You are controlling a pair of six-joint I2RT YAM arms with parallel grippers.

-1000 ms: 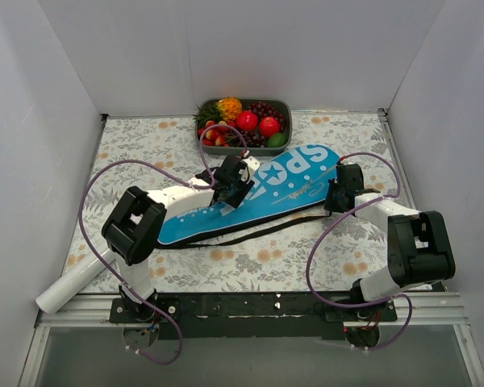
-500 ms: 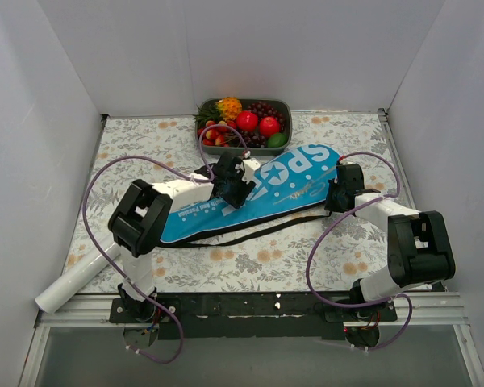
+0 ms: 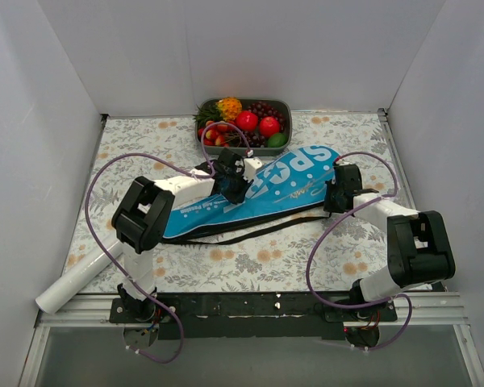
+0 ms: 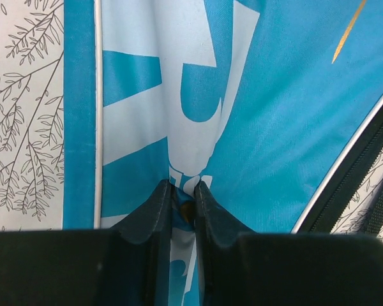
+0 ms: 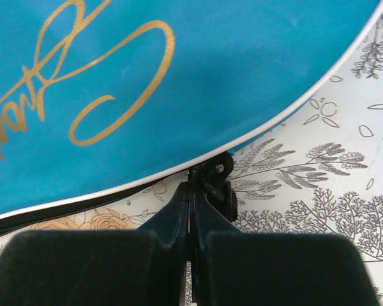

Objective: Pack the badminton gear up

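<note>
While the blue bag (image 3: 290, 189) lies flat and diagonal across the flowered table (image 3: 250, 262), its wide lettered end points to the far right and its narrow end to the near left, under the left arm. Both arms reach in to meet it. The left gripper (image 4: 183, 191) sits on the middle of the bag over the large pale letters. Its fingers are drawn almost together and pinch up a small ridge of the blue fabric between them. The right gripper (image 5: 190, 190) is at the bag's near right edge, just outside the white piping. Its fingers are pressed tightly together on a small black zipper pull (image 5: 216, 182) that rests against the table beside the gold script. A thin black strap (image 3: 258, 234) trails along the table just beside the bag's near edge. The white shuttlecock tube (image 3: 68, 286) lies on its side at the near left corner, apart from the bag and partly over the table's front edge. A grey tray (image 3: 284, 105) of fruit stands at the far side of the table, near the bag's far edge.
</note>
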